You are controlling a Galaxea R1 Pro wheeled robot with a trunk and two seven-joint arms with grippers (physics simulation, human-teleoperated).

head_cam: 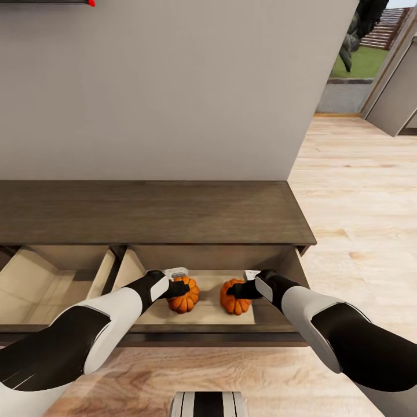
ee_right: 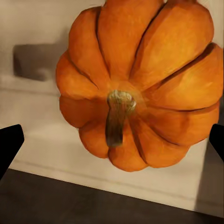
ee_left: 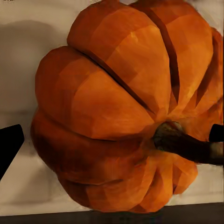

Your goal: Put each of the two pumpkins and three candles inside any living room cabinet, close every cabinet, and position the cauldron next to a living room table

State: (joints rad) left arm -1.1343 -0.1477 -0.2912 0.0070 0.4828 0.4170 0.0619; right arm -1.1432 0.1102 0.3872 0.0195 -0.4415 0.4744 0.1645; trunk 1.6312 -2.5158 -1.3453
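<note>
The dark-brown cabinet (head_cam: 174, 214) stands against the wall with two drawers pulled out. Two orange pumpkins lie side by side in the right drawer (head_cam: 208, 281), on its pale floor. My left gripper (head_cam: 178, 288) hangs over the left pumpkin (head_cam: 185, 298) (ee_left: 112, 107), its fingers (ee_left: 10, 142) spread wide with a gap to the rind. My right gripper (head_cam: 244, 289) is at the right pumpkin (head_cam: 233, 298) (ee_right: 140, 84), open as well, one finger (ee_right: 10, 142) clear of it. Candles, cauldron and table are out of view.
The left drawer (head_cam: 52, 284) also stands open, pale inside. A grey wall (head_cam: 162, 87) rises behind the cabinet. Light wood floor (head_cam: 359, 220) runs to the right toward an opening onto grass (head_cam: 359, 63). My base (head_cam: 208, 404) is just in front of the drawers.
</note>
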